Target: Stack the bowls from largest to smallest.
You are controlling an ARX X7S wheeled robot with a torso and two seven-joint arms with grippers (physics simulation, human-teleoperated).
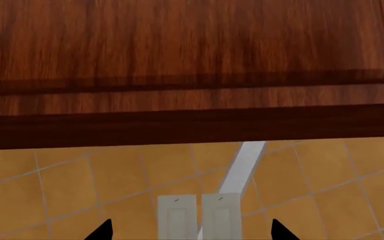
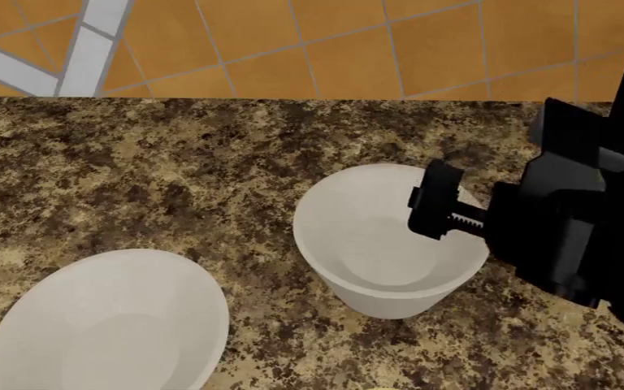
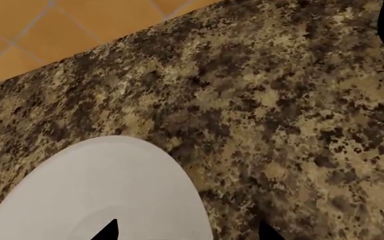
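The head view shows two white bowls on a speckled brown stone counter (image 2: 160, 179). One bowl (image 2: 383, 244) sits near the middle and is deep. The other bowl (image 2: 111, 325) sits nearer the robot on its left side, and part of it is cut off by the picture's edge. The two bowls are apart and do not touch. Only two bowls can be counted; a bowl with blue flowers does not show in any picture.

The black right arm (image 2: 572, 219) reaches in from the right of the head view. A black part of it hangs over the rim of the deep bowl and hides that bit of the rim. Behind the counter is an orange tiled wall (image 2: 323, 41) with a pale grey strip.

The right wrist view shows something else: one white bowl (image 3: 105, 195) close up on the counter, with the two dark tips of the right pincer (image 3: 186, 231) spread wide, one over the bowl and one over the counter. They hold nothing.

The left wrist view shows no bowl at all. It shows dark brown wood (image 1: 178, 50) and the orange wall. The tips of the left pincer (image 1: 190, 231) are wide apart too, with nothing between them.
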